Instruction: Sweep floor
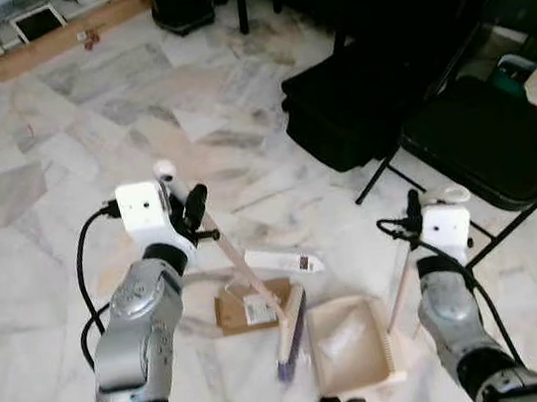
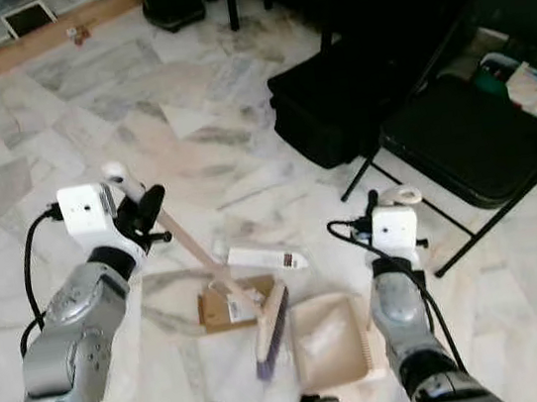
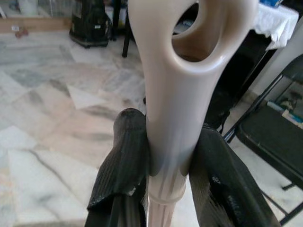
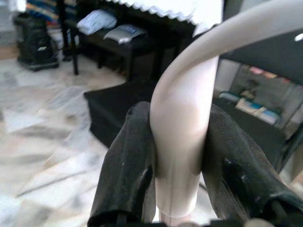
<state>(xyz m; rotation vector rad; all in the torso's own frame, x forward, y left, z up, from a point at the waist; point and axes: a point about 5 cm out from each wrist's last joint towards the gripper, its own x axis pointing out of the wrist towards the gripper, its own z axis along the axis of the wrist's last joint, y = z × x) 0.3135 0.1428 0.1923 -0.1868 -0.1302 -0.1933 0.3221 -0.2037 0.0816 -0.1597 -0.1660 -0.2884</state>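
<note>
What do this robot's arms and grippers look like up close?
Both arms are silver metal with black joints. Each wrist carries a white box with a black cable looping off it. The left gripper and right gripper each have two long, matte black, faintly ribbed fingers.

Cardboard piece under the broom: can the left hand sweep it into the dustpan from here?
Probably yes: the left hand grips the broom, whose head rests between the cardboard piece and the dustpan.

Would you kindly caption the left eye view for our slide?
Left gripper holds broom by cardboard; right gripper holds dustpan on marble floor.
</note>
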